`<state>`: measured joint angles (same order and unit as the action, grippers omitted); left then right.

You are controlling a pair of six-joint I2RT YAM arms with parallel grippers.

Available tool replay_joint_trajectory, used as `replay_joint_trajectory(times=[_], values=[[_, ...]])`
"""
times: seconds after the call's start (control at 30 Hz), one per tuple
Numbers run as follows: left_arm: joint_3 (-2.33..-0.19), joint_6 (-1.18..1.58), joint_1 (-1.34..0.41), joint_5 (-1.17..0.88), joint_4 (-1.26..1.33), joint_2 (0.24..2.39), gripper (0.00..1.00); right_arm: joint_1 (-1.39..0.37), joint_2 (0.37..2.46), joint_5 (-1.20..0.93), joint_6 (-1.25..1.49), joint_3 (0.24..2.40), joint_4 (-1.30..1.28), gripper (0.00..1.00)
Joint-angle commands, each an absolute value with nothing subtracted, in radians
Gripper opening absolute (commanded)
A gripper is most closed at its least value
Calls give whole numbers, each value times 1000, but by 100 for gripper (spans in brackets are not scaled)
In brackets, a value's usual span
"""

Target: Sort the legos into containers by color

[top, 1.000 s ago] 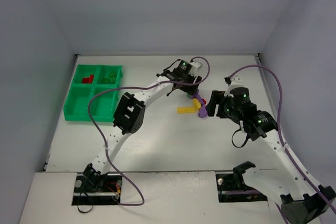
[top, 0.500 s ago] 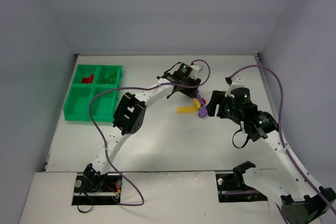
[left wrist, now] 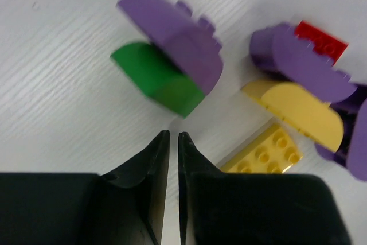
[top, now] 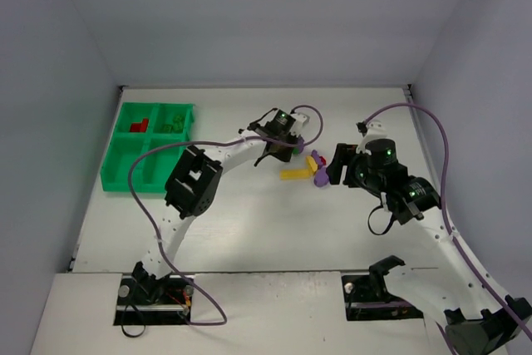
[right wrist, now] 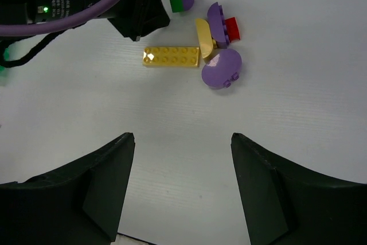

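Observation:
A cluster of loose legos lies mid-table: a yellow plate (top: pixel 293 174), a purple piece (top: pixel 319 178) and a small red one (right wrist: pixel 231 28). In the left wrist view a green brick (left wrist: pixel 157 78) lies against a purple brick (left wrist: pixel 172 32), just beyond my left gripper (left wrist: pixel 173 134), which is shut with nothing between its fingers. A yellow half-round (left wrist: pixel 298 104) and a yellow plate (left wrist: pixel 264 153) lie to the right of it. My right gripper (right wrist: pixel 182 139) hangs open over bare table, short of the long yellow plate (right wrist: pixel 172 57). The containers, one green tray (top: pixel 125 180), hold red legos (top: pixel 139 126) and green legos (top: pixel 172 122).
The tray stands at the far left, near the left wall. Purple cables loop over both arms. The left gripper's black body (right wrist: pixel 140 18) sits close to the left of the cluster in the right wrist view. White walls close in the table on three sides.
My left gripper has gone from open to shut, with no brick caught, and its wrist has shifted slightly left and nearer. The right arm has not moved.

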<state>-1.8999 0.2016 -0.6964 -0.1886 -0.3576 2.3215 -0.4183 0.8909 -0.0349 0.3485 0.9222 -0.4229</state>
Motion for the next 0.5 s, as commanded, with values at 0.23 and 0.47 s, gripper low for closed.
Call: replay_joint_trajectory(times=[0.23, 0.47], values=[[-1501, 287, -670, -104, -244, 1864, 5, -414, 926, -72, 365, 943, -338, 65], [-1450, 365, -657, -34, -294, 1740, 53, -414, 1012, -71, 356, 965, -244, 63]])
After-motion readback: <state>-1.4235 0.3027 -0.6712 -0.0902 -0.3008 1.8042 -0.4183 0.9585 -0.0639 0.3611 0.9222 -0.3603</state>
